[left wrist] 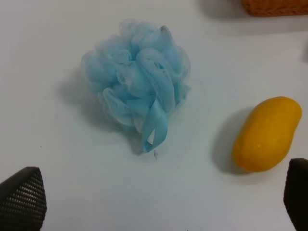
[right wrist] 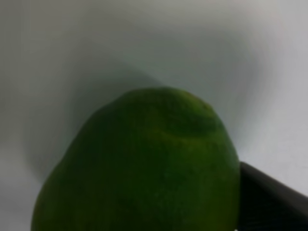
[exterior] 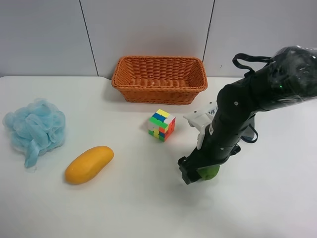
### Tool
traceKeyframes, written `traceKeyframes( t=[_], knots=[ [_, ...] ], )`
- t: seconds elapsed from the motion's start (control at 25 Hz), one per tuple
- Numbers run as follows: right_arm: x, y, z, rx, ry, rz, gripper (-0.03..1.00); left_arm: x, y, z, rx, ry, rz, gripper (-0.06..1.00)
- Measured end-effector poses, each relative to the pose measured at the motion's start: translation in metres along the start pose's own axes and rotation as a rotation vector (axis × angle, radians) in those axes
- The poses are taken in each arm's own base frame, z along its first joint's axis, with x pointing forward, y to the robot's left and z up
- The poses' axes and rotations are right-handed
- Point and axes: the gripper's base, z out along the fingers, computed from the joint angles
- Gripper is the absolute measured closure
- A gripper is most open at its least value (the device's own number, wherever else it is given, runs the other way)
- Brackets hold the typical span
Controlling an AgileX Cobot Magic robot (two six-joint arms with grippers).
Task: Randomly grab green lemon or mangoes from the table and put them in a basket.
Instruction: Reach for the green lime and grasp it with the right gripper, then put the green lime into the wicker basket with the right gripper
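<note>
1. The white counter (left wrist: 57, 144) fills most of the view.
2. A pale blue mesh bath pouf (left wrist: 137, 86) lies on it, ruffled and roundish. A ribbon loop (left wrist: 155, 129) of the same blue trails from the pouf onto the counter.
3. A smooth yellow-orange mango (left wrist: 267, 134) lies on the counter near the pouf but apart from it. Its shadow falls on the side facing the pouf.
4. A corner of the orange woven basket (left wrist: 276, 6) shows at the frame's edge, beyond the mango and apart from it.
5. The left end effector (left wrist: 159, 199) has its two dark fingertips (left wrist: 21, 197) spread wide, with only counter between them. One pad shows a fine ribbed texture, and the other appears close by the mango's end.
</note>
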Motion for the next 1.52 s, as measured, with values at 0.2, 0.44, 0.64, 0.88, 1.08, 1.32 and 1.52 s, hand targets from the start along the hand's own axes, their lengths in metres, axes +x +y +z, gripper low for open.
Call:
traceKeyframes(
  t=[0.2, 0.44, 0.64, 0.88, 1.08, 1.32, 1.52],
  knots=[
    [0.0, 0.0, 0.0, 0.0, -0.001, 0.002, 0.29, 0.0, 0.0, 0.0, 0.0, 0.0, 0.0, -0.05],
    [-0.001, 0.0, 0.0, -0.001, -0.011, 0.001, 0.29, 0.0, 0.0, 0.0, 0.0, 0.0, 0.0, -0.05],
    [0.0, 0.001, -0.003, -0.001, -0.005, 0.001, 0.29, 0.0, 0.0, 0.0, 0.0, 0.0, 0.0, -0.05],
    [0.005, 0.002, -0.04, -0.012, -0.036, 0.021, 0.29, 0.0, 0.0, 0.0, 0.0, 0.0, 0.0, -0.05],
    [0.015, 0.003, -0.081, -0.025, -0.083, 0.024, 0.29, 0.0, 0.0, 0.0, 0.0, 0.0, 0.0, -0.05],
    [-0.004, 0.007, -0.136, -0.029, -0.071, 0.032, 0.29, 0.0, 0.0, 0.0, 0.0, 0.0, 0.0, -0.05],
    [-0.044, 0.005, -0.179, -0.012, -0.149, 0.061, 0.29, 0.0, 0.0, 0.0, 0.0, 0.0, 0.0, -0.05]
  ],
)
